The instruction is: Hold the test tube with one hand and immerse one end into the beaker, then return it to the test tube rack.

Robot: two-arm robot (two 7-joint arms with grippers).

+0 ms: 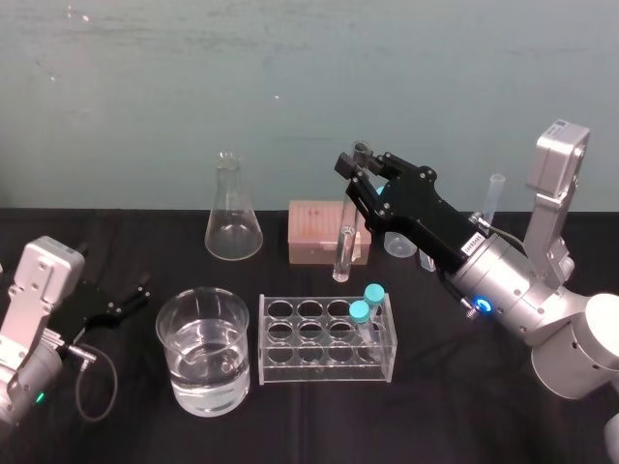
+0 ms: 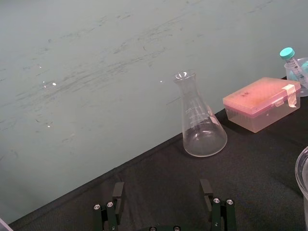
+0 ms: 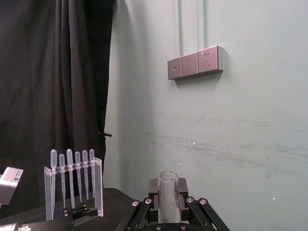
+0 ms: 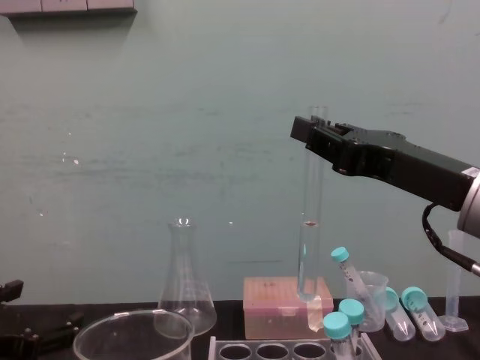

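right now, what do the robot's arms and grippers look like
The right gripper is black, two-fingered, with a white label, on a silver cylindrical arm with a blue glowing ring. The left gripper is black too, on a boxy silver wrist with a green light and a looping black cable.
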